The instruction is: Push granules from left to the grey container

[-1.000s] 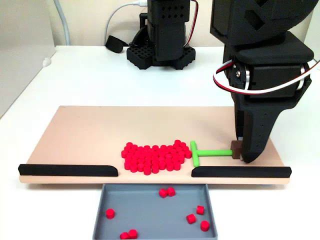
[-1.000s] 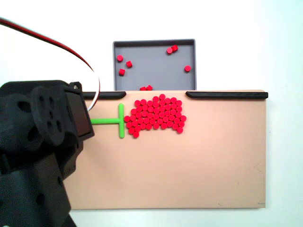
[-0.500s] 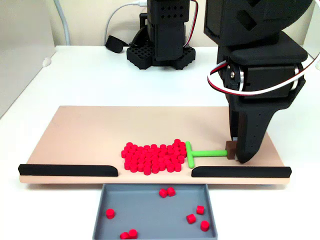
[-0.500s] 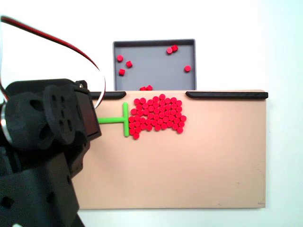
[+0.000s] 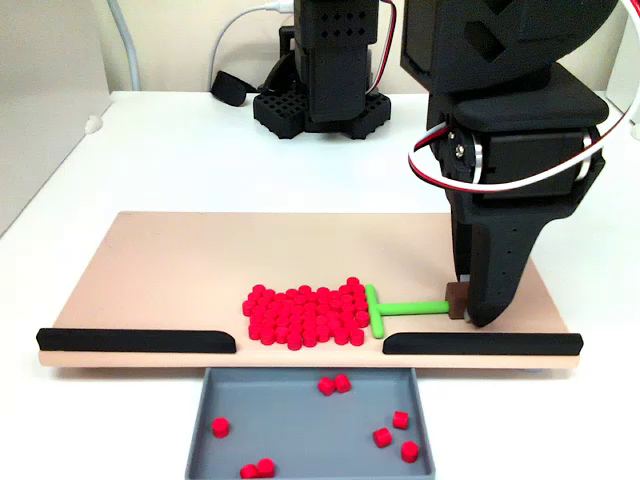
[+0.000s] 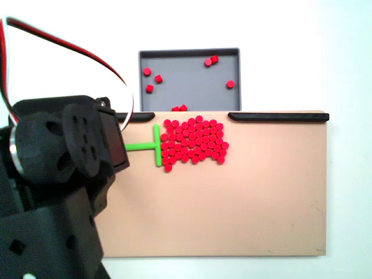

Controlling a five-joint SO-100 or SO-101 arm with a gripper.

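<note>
A pile of red granules [image 5: 305, 315] lies on the tan board [image 5: 180, 260] just behind the gap between two black strips; in the view from above the granules [image 6: 192, 142] sit below the gap. The green T-shaped pusher [image 5: 400, 307] [image 6: 142, 146] presses its crossbar against the pile's edge. My gripper [image 5: 468, 305] is shut on the brown block at the pusher's stem end. In the view from above, my arm [image 6: 64, 174] hides the fingers. The grey container [image 5: 300, 425] [image 6: 186, 87] lies beyond the gap and holds several loose granules [image 5: 335, 384].
Black strips [image 5: 135, 340] [image 5: 480, 343] line the board's edge on both sides of the gap. A second black arm base [image 5: 320, 100] with cables stands behind the board. The board's far part [image 6: 232, 203] is bare.
My gripper has slid the pusher towards the pile, leftward in the front view. The crossbar has pressed the right edge of the granules inward, making the pile tighter.
</note>
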